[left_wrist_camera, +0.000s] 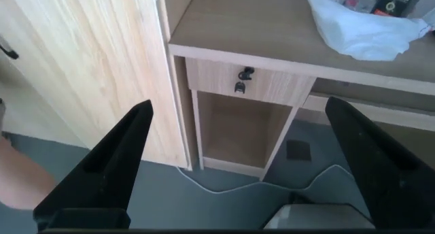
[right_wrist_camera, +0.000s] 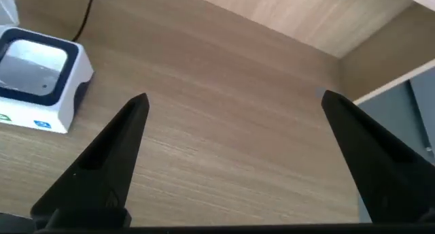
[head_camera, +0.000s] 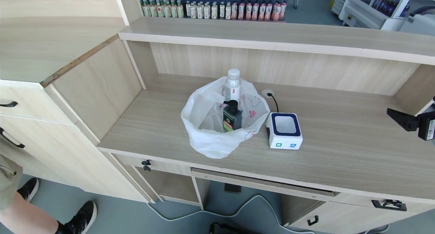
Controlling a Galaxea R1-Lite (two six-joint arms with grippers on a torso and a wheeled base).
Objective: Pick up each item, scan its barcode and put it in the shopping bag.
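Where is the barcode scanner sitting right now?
In the head view the scanner sits mid-counter, close beside the white shopping bag on the robot's right side of it.

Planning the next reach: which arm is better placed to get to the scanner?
Right, likely. The right gripper hangs open over the counter near the scanner; the left gripper is out past the counter's front edge, facing the drawer.
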